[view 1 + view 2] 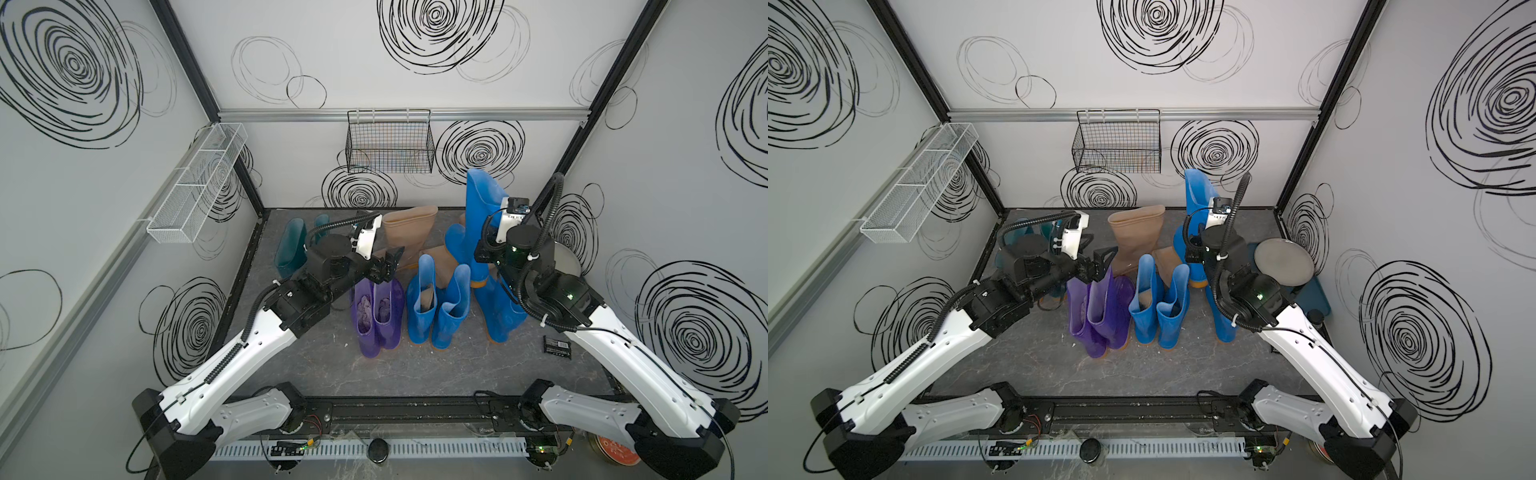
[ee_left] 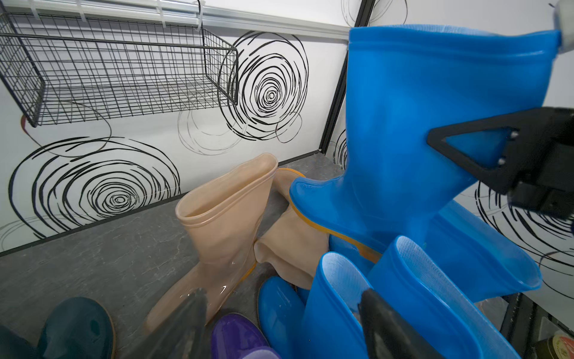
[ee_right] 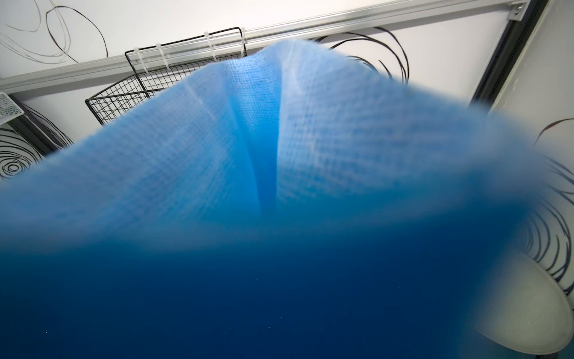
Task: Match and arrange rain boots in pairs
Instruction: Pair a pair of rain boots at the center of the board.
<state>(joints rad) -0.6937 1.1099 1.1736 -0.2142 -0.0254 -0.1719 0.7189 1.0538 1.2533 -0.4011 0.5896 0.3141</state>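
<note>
Blue boot (image 3: 279, 149), pinched by the right gripper (image 2: 441, 143), hangs raised beyond the purple boots (image 1: 376, 316); left gripper (image 1: 390, 259) gapes wide above them.

On my worktop (image 1: 415, 374), left front pair (image 1: 388, 332) and right front pair (image 1: 419, 328) stand side by side; behind them an upright boot (image 1: 409, 237) beside a fallen boot (image 2: 292, 242) (half hidden); right of those hangs the raised boot (image 1: 484, 208).

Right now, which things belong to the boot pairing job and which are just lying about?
Job: purple boots, blue pair, lifted blue boot, fallen blue boot, tan boots, teal boots.
Lying about: black wire basket, white mesh basket, grey plate, teal tray, small black box.
</note>
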